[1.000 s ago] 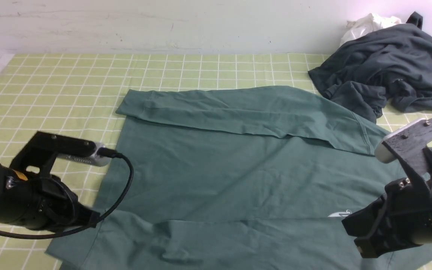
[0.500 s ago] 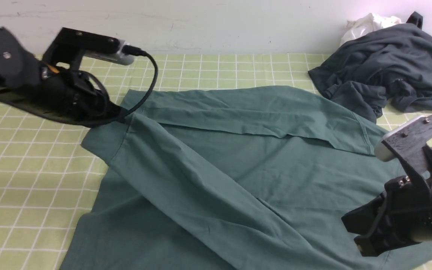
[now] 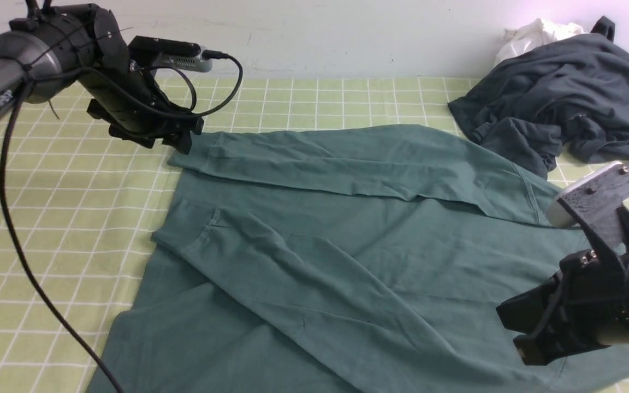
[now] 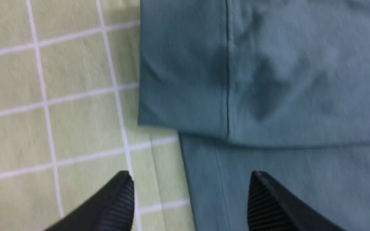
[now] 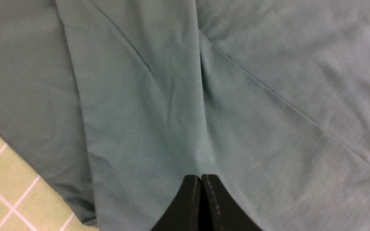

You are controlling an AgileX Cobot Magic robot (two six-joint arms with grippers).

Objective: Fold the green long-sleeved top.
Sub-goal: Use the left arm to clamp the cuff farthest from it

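Left jaws just let go and stand wide, sleeve of the soft teal-green cotton long-sleeved top (image 3: 347,245) dropped flat, a stitched cuff (image 4: 185,80) just ahead; right jaws pinched together.

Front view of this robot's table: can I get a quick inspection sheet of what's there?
Surface: green checked tablecloth.
Job's things: green long-sleeved top spread flat, both sleeves laid across its body.
Clutter: dark grey garment and white cloth, far right corner.
Grippers: left gripper open, empty, above a sleeve cuff; right gripper shut, over the top.
Cables: black cable trailing from the left arm.
Surroundings: pale wall behind.
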